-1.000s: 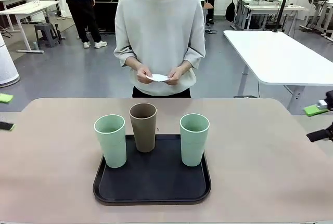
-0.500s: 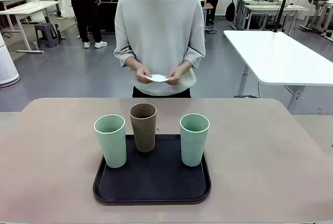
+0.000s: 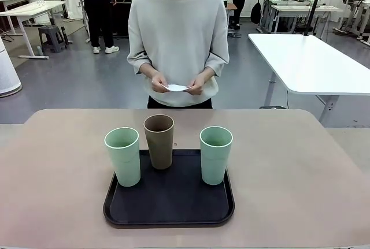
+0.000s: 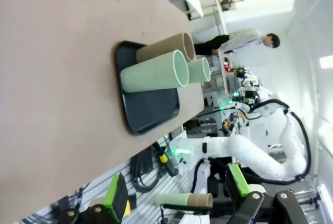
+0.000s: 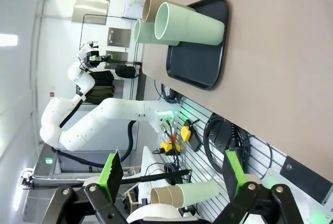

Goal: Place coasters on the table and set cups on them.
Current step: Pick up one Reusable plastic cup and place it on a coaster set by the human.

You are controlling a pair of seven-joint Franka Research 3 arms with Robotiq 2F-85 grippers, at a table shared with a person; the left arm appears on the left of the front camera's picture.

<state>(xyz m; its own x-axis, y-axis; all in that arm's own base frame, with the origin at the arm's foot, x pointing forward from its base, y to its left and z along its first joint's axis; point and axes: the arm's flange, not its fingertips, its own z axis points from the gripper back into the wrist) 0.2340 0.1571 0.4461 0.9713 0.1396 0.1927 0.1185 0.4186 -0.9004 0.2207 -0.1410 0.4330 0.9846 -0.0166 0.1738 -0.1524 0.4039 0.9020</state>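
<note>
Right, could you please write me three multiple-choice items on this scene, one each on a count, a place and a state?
1. How many of the tall tapered plastic cups are pale mint green? A. One. B. Two. C. Three.
2. Where are the lacy round white paper coasters? A. Inside a cup. B. In the person's hands. C. Under the cups.
3. How does the brown plastic cup stand? A. Upright. B. On its side. C. Upside down.
Answers: 1 B, one on either side of the brown one; 2 B, held at the person's waist; 3 A, its open mouth faces up on the black rounded-square tray.
</note>
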